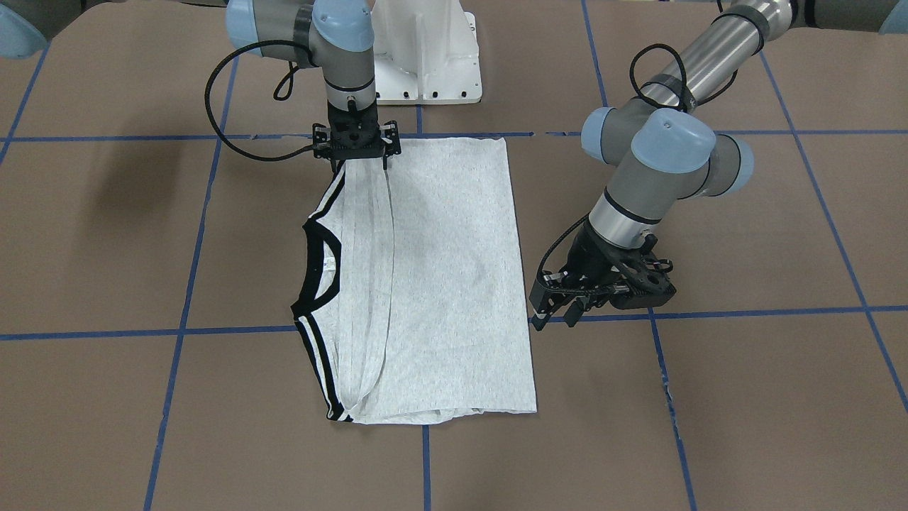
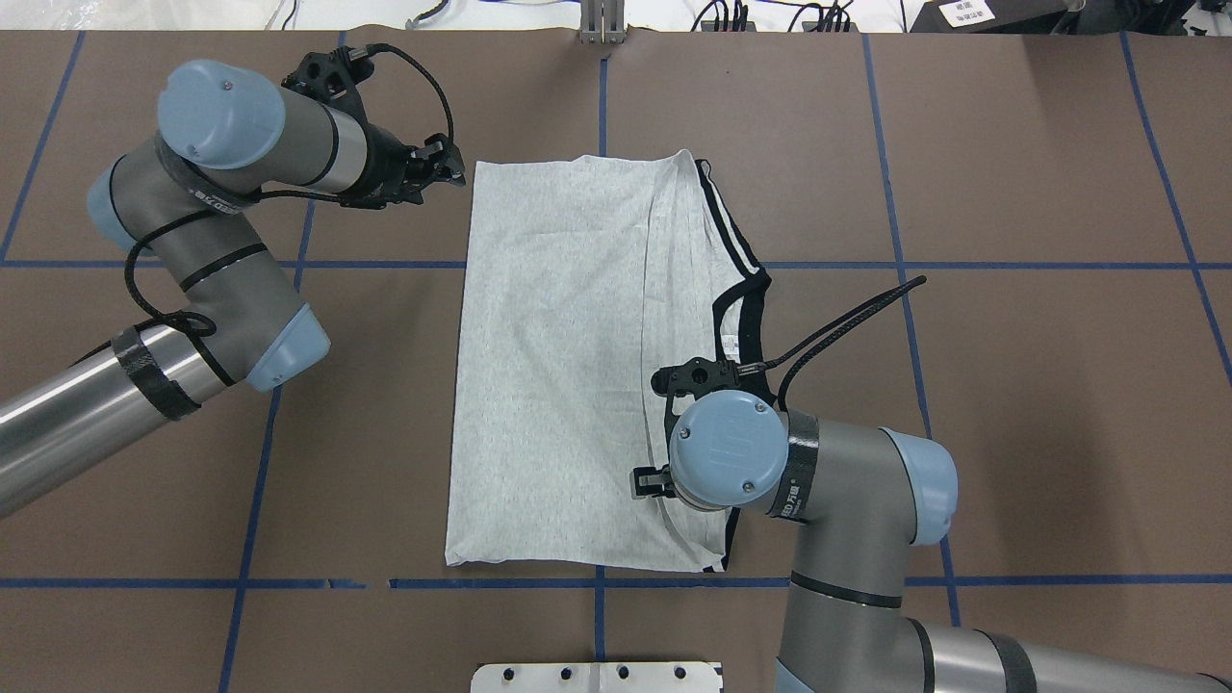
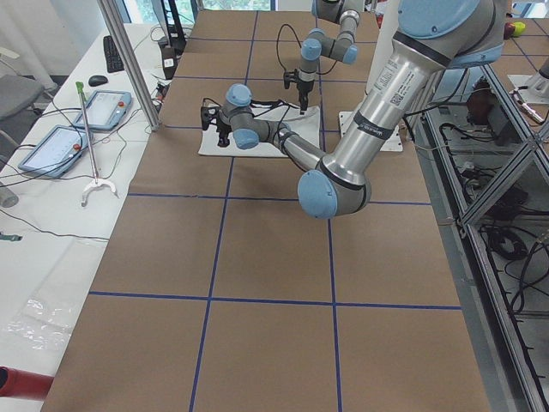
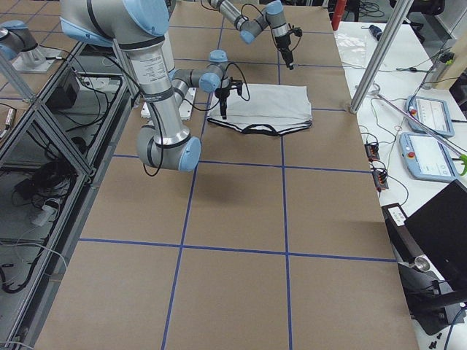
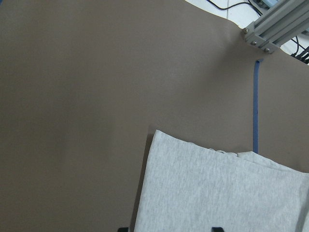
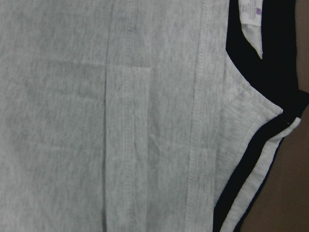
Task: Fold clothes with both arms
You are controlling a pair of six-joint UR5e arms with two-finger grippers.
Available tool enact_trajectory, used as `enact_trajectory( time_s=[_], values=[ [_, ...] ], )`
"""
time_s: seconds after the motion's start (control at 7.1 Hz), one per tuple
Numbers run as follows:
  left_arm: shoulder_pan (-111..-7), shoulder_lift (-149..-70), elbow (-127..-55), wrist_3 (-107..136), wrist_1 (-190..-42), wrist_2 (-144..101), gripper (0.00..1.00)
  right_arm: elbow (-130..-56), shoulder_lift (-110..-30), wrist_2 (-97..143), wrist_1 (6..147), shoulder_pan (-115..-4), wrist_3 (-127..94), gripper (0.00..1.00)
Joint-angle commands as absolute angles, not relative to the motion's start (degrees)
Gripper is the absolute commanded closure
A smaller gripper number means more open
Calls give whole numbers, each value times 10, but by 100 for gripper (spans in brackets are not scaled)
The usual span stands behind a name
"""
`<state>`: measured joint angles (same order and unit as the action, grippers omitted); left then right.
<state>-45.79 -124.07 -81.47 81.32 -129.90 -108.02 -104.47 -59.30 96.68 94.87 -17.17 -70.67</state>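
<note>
The light grey T-shirt (image 1: 447,284) (image 2: 549,385) lies folded lengthwise on the brown table, with its black collar (image 1: 312,284) (image 2: 741,318) and black double stripes on one long side. My right gripper (image 1: 360,167) points straight down at the shirt's shoulder end nearest the robot base. Its fingers stand apart, open, with cloth between them. In the overhead view the right wrist (image 2: 727,448) hides it. My left gripper (image 1: 555,321) (image 2: 452,173) hovers open beside the far plain corner of the shirt, holding nothing. Its fingertips (image 5: 123,228) show at the bottom of the left wrist view.
The white pedestal base (image 1: 425,57) stands behind the shirt. Blue tape lines (image 1: 184,284) grid the table. Side benches hold tablets (image 3: 99,107) (image 4: 430,117), and an aluminium post (image 4: 372,58) rises at the table's edge.
</note>
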Motion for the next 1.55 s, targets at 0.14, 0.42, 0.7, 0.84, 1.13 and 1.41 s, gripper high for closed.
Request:
enact_trajectory(
  time_s=[0.14, 0.42, 0.7, 0.84, 1.13, 1.41],
  values=[
    [-458, -1239, -816, 814, -1299, -1080, 35, -1013, -572, 966, 949, -171, -670, 0],
    [-458, -1235, -817, 814, -1299, -1080, 35, -1018, -571, 967, 983, -171, -646, 0],
    [-459, -1235, -818, 814, -1299, -1081, 36, -1027, -579, 968, 1010, -174, -633, 0],
    [-460, -1235, -820, 814, -1299, -1081, 36, -1069, -616, 968, 1037, -185, -603, 0],
    [-462, -1235, -825, 814, -1299, -1081, 36, -1177, -726, 968, 1039, -196, -546, 0],
    [-464, -1231, -831, 815, -1295, -1094, 36, -1152, -677, 966, 1037, -205, -553, 0]
  ],
)
